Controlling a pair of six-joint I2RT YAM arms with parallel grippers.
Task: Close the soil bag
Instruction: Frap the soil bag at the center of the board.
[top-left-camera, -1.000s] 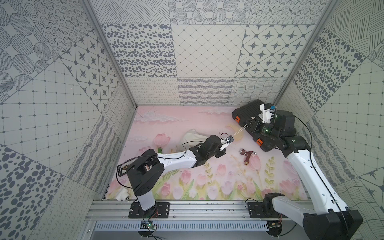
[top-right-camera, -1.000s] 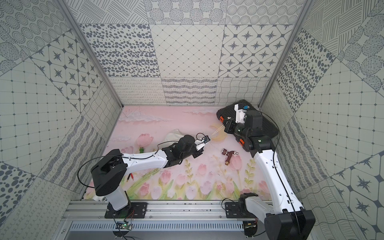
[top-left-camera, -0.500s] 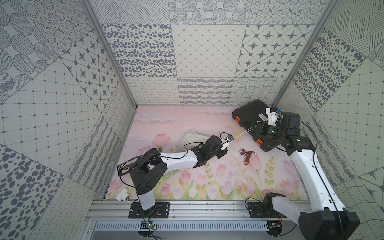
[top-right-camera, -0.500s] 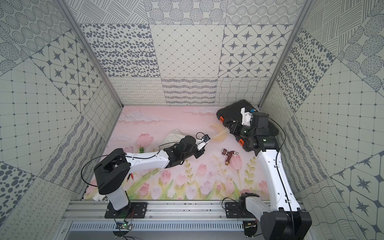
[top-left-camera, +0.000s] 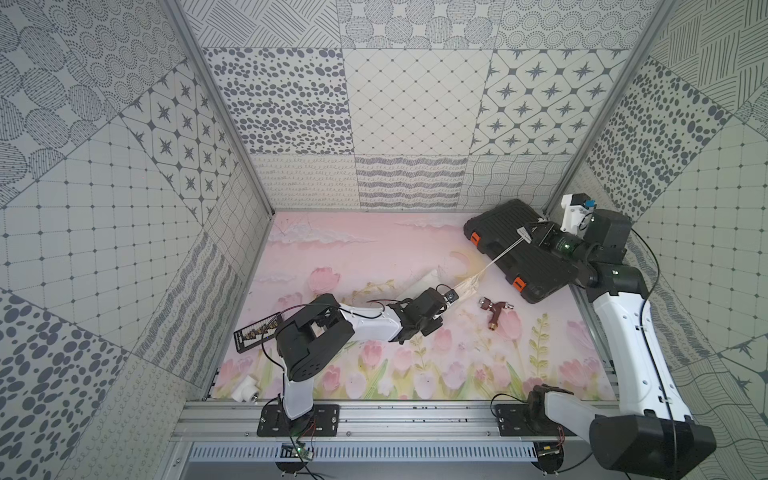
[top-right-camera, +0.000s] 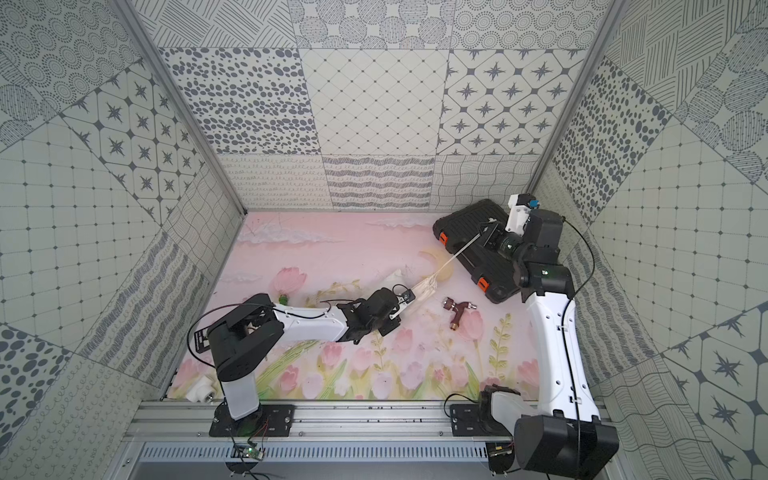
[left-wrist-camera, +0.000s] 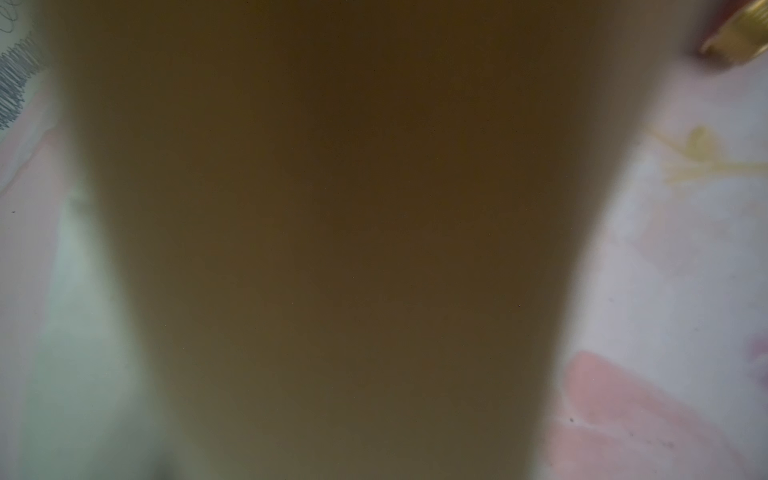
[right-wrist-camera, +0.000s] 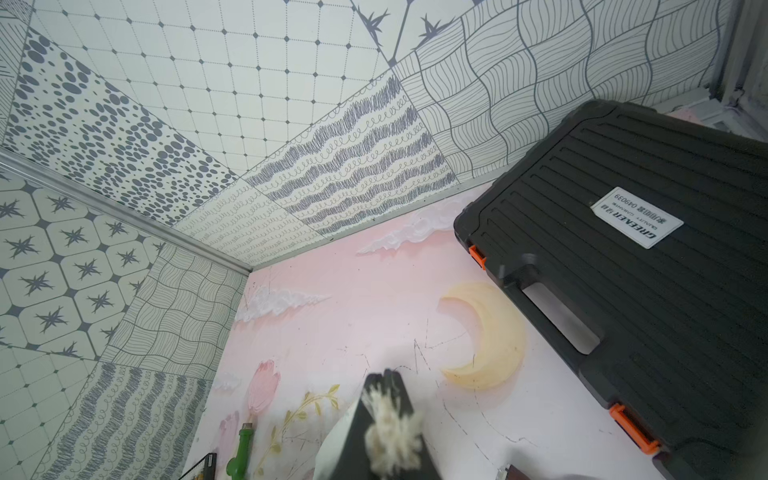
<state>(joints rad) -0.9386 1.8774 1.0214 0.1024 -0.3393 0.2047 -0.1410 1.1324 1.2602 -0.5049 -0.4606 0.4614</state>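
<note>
apart, left claw (top-left-camera: 454, 296) on soil bag (top-left-camera: 468, 286), right claw (top-left-camera: 525, 234) on cord (top-left-camera: 498, 257)

Right gripper (right-wrist-camera: 383, 376) pinches frayed cord (right-wrist-camera: 392, 436) near black case (right-wrist-camera: 644, 311).
</note>
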